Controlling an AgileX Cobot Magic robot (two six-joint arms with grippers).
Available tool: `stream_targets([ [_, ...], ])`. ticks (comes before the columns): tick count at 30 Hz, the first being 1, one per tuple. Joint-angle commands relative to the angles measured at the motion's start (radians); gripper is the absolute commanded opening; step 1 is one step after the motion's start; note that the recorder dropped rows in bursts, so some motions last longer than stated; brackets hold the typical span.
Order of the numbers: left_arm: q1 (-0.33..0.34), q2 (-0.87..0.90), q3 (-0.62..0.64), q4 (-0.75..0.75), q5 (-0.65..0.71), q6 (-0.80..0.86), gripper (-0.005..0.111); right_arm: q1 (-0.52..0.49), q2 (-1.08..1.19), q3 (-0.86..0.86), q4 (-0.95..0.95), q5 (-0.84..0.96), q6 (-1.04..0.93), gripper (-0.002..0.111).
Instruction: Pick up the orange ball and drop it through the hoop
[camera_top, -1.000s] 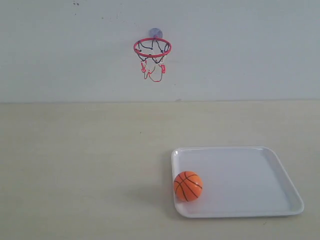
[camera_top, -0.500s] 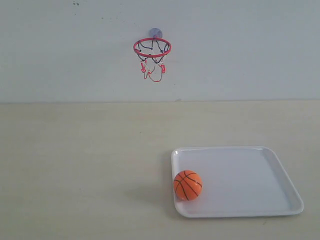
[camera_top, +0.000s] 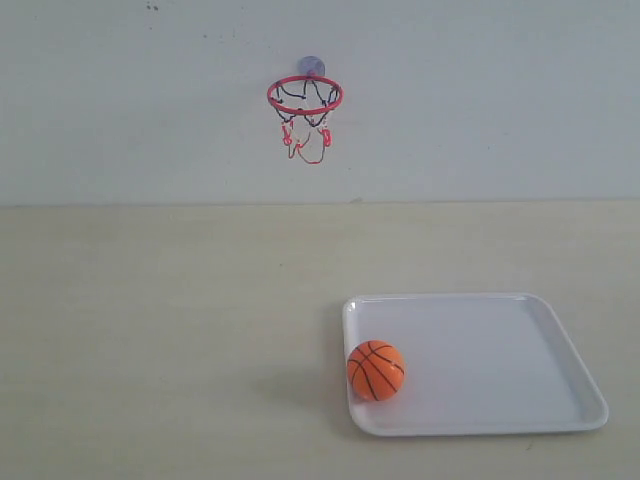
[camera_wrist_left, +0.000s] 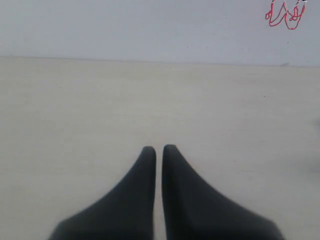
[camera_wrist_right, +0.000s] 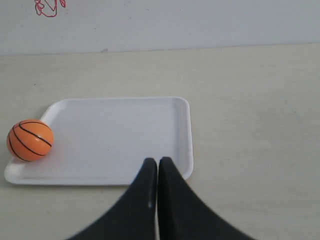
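Note:
The orange ball (camera_top: 376, 370) rests in the near left corner of a white tray (camera_top: 520, 420); the right wrist view shows the ball (camera_wrist_right: 30, 140) too. High on the back wall hangs the hoop (camera_top: 305, 96), its red ring level and its net loose below. Only the net's lower strings (camera_wrist_left: 285, 14) (camera_wrist_right: 48, 7) reach the wrist views. My left gripper (camera_wrist_left: 159, 148) is shut and empty over bare table. Also shut and empty, my right gripper (camera_wrist_right: 158, 160) sits at the tray's (camera_wrist_right: 185, 150) edge, well away from the ball. Neither gripper appears in the exterior view.
The pale tabletop (camera_top: 170, 320) stretches out to the left of the tray. A plain light wall (camera_top: 500, 100) stands behind it, carrying the hoop's bluish suction mount (camera_top: 311, 66).

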Motion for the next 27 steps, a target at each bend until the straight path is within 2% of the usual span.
stream_targets([
  [1, 0.0, -0.004, 0.004, -0.008, 0.002, -0.006, 0.004, -0.001, -0.004, 0.0, -0.004, -0.013, 0.0, 0.0],
  [20, 0.0, -0.004, 0.004, -0.008, 0.002, -0.006, 0.004, -0.001, -0.004, 0.0, -0.004, -0.02, 0.0, 0.0],
  [27, 0.0, -0.004, 0.004, -0.008, 0.002, -0.006, 0.004, -0.001, -0.004, 0.0, -0.004, -0.267, 0.0, 0.0],
])
